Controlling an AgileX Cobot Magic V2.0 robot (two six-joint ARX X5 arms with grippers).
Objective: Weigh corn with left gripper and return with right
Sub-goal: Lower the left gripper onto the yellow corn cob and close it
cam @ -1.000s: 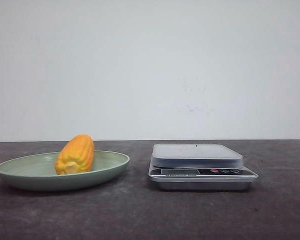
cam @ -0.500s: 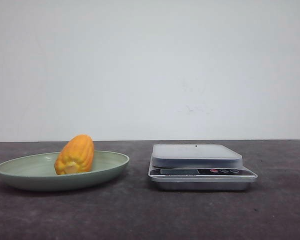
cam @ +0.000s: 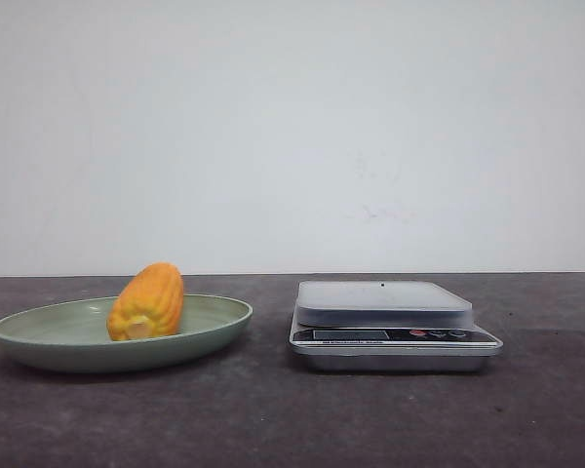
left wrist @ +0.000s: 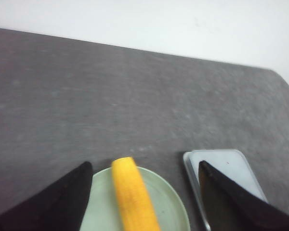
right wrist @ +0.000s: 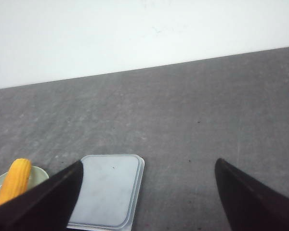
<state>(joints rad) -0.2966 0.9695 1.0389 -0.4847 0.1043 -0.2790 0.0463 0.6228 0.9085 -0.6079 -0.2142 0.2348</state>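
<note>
Dark grey, faintly speckled tabletop runs back to a plain white wall. Toward the left edge sits a shallow pale green plate, and the corn lies in it, its pale cut end facing the front edge and its body angled up toward the back. Just beside the plate, nearer the middle of the tabletop, stands a silver kitchen scale with a bare platform and a small display strip along its front.

From the left wrist view, the left claw hangs above the plate with its two black fingers spread wide, the corn showing between them, untouched. The right claw is likewise spread wide and holds nothing, poised high over the scale.
</note>
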